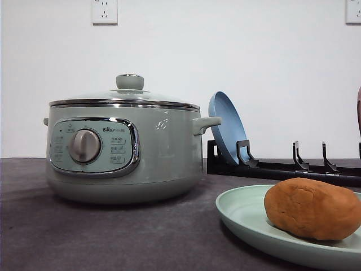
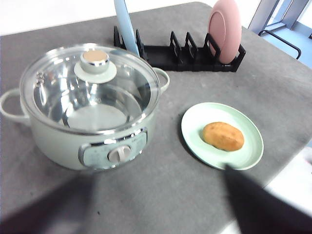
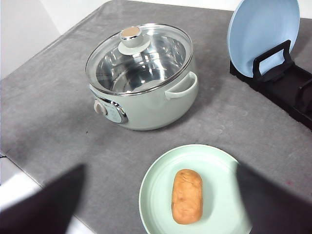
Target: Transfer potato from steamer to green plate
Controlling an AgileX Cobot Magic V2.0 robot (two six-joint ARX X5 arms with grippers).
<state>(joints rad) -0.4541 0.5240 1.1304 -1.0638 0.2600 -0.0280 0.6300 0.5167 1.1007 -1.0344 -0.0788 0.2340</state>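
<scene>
Potato (image 3: 187, 196) lies flat on the green plate (image 3: 156, 185), at about four o'clock from the lidded steamer (image 3: 146, 78), its long axis running between the right gripper's (image 3: 161, 229) spread, empty fingers; left gripper (image 2: 156, 229) likewise open, farther off.

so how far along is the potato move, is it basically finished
It looks finished. The potato lies on the green plate, and the steamer has its glass lid on with nothing visible inside. Nothing is in hand: each wrist view shows its dark fingers spread wide above the table, holding nothing. No step seems left.
</scene>
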